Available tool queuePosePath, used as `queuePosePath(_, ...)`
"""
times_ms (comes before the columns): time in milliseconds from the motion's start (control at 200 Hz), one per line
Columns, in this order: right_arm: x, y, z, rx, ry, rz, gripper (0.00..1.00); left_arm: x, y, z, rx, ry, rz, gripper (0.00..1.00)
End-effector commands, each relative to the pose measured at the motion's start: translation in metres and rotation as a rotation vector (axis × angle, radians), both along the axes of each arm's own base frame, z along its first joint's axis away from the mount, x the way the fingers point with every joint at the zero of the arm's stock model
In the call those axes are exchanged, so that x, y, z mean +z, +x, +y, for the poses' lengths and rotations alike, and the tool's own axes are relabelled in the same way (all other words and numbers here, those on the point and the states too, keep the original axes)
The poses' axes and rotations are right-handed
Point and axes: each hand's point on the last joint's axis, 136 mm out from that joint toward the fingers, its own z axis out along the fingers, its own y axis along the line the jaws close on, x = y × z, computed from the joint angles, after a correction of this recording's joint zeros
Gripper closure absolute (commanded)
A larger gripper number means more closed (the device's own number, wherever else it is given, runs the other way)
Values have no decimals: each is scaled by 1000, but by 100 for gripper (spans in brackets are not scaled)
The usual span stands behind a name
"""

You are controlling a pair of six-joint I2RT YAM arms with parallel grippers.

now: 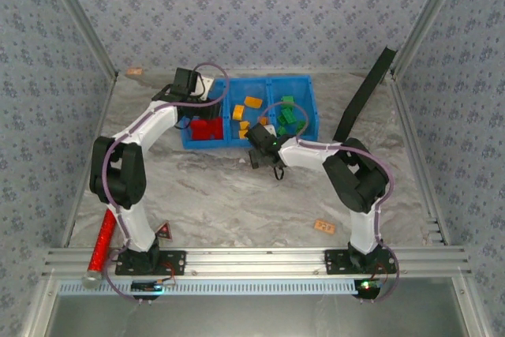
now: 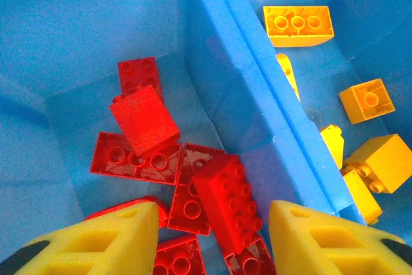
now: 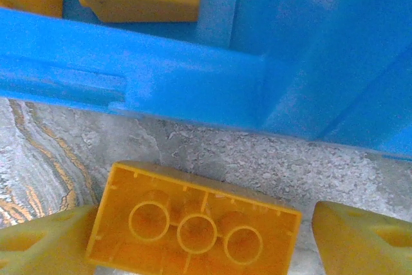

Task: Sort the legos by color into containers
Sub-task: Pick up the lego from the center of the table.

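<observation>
Legos (image 1: pixel 207 128) seen from above: the reds sit in the tray's (image 1: pixel 304 80) left bin, under the left gripper (image 1: pixel 192 94). The right gripper (image 1: pixel 259 147) hangs at the tray's near wall.

Left wrist: jaws half open and empty, above a red brick (image 2: pixel 225 201).

Right wrist: jaws apart around an upturned yellow brick (image 3: pixel 193 223) on the table (image 3: pixel 58 140), one finger (image 3: pixel 38 243) perhaps touching it.

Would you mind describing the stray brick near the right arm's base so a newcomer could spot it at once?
On the marble table, look to the near edge, just left of the right arm's base. There a small orange brick lies alone on bare stone. Most of its fellows sit in or beside the blue tray; this one is well apart from it.
</observation>
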Motion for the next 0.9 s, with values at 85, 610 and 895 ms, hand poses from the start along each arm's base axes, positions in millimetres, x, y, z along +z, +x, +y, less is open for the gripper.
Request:
queuePosePath(85, -16, -2, -3, -20, -20, 34, 19, 20, -1, -1, -8, -33, -41, 52)
queuePosePath(610, -9, -25, -21, -25, -26, 92, 42, 32, -10, 3, -6, -35, -56, 51)
queuePosePath(895, 40, -57, -32, 10, 2, 79, 44, 49, -29, 7, 3, -60, -60, 51)
